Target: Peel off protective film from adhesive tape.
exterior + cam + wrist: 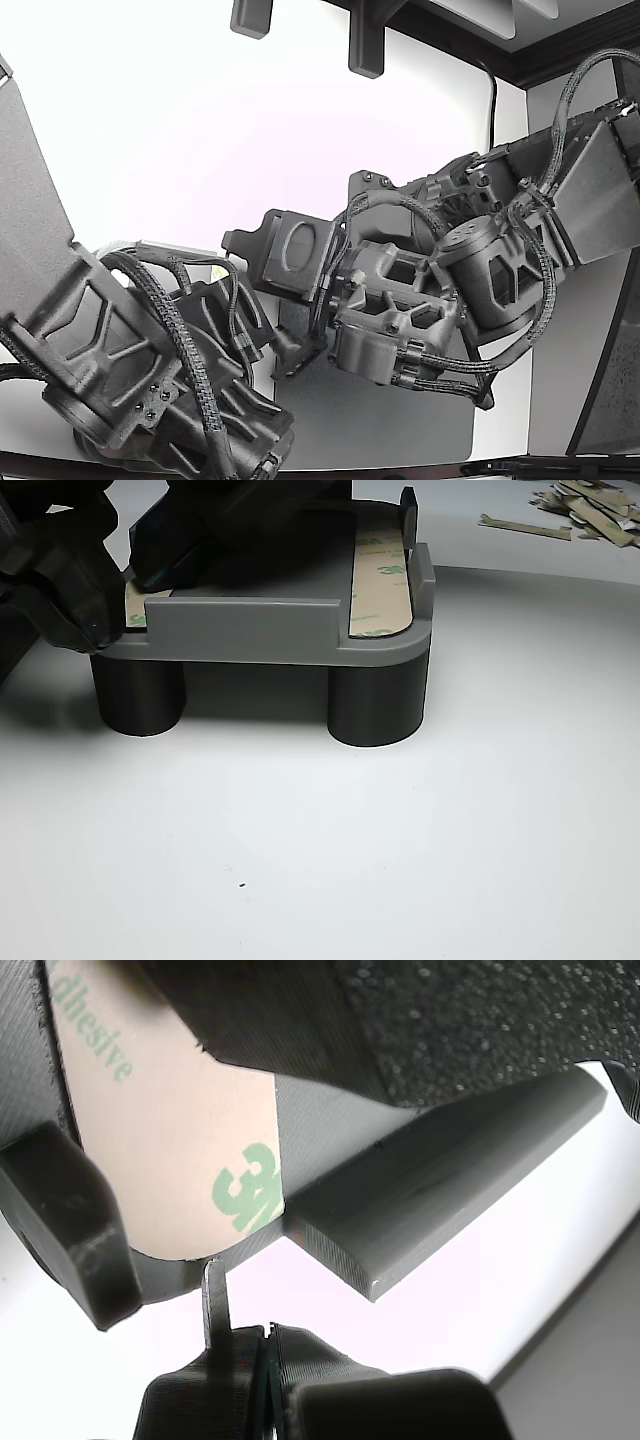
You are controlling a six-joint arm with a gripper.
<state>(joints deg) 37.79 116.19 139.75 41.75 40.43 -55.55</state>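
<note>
A grey plastic holder block stands on round dark legs on the white bench. Two strips of tan tape with green 3M print lie flat in its top. One tan tape strip runs along the side at the other view's right, next to a low grey wall with a small upright post at the far end. The second tan strip is at that view's left, and only its near end peeks out — a black robot arm covers the rest.

In the wrist view the tape strip's rounded end is very close, with the green "3M" and part of the word "adhesive" on its pale film. It sits in a grey pocket, beside a long grey bar with a slanted end. The thin metal fingers of the robot's black gripper sit just off that rounded end. One thin blade sticks up and its tip is right at the edge of the holder, just below the tape. The two finger halves look pressed together with only a hairline gap, and I cannot see any film between them.

In the exterior view two black arms with braided cables crowd over the holder, so the tape is hidden there.

Far back on the bench, at the other view's right, lies a small pile of peeled tan film scraps.
</note>
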